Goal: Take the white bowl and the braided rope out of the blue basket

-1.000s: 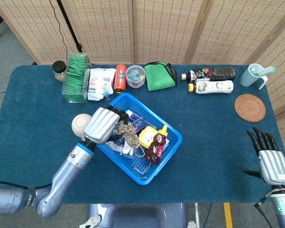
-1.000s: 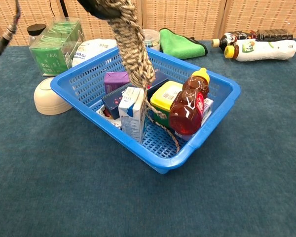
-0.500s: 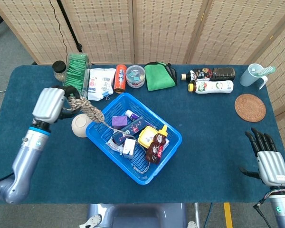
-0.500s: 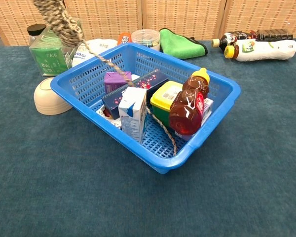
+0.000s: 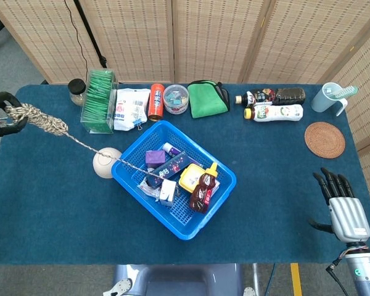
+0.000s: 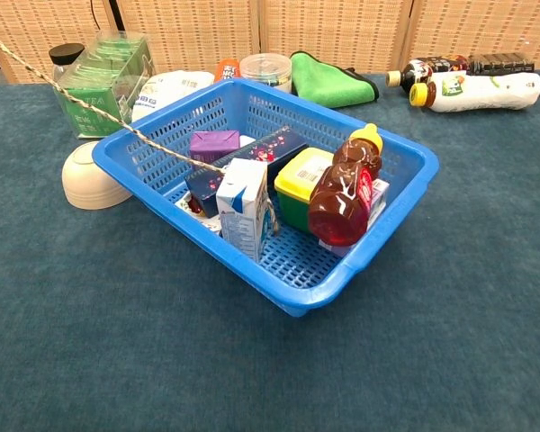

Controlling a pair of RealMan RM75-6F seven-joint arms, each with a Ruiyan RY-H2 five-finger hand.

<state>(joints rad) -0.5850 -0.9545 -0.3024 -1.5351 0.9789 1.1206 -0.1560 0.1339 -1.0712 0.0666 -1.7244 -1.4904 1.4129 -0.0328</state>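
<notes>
The blue basket (image 5: 231,180) sits mid-table, also in the chest view (image 6: 378,247). The white bowl (image 5: 105,162) lies upside down on the table against the basket's left side, seen again in the chest view (image 6: 88,175). At the far left edge my left hand (image 5: 0,120) grips the thick braided rope (image 5: 40,120). Its thin cord (image 6: 99,112) runs taut over the basket rim, ending among the boxes inside. My right hand (image 5: 345,209) hangs open and empty at the table's right front corner.
In the basket are a honey bottle (image 5: 201,188), a yellow-lidded tub (image 6: 306,175), a carton (image 6: 243,207) and a purple box (image 6: 214,144). Along the back stand a green tea box (image 5: 98,102), an orange can (image 5: 156,102), a green cloth (image 5: 206,98), bottles (image 5: 274,105) and a cup (image 5: 330,97). A coaster (image 5: 324,140) lies right.
My left hand has swung from above the basket far out to the left with the rope. The thick braid has left the basket and the cord has pulled taut.
</notes>
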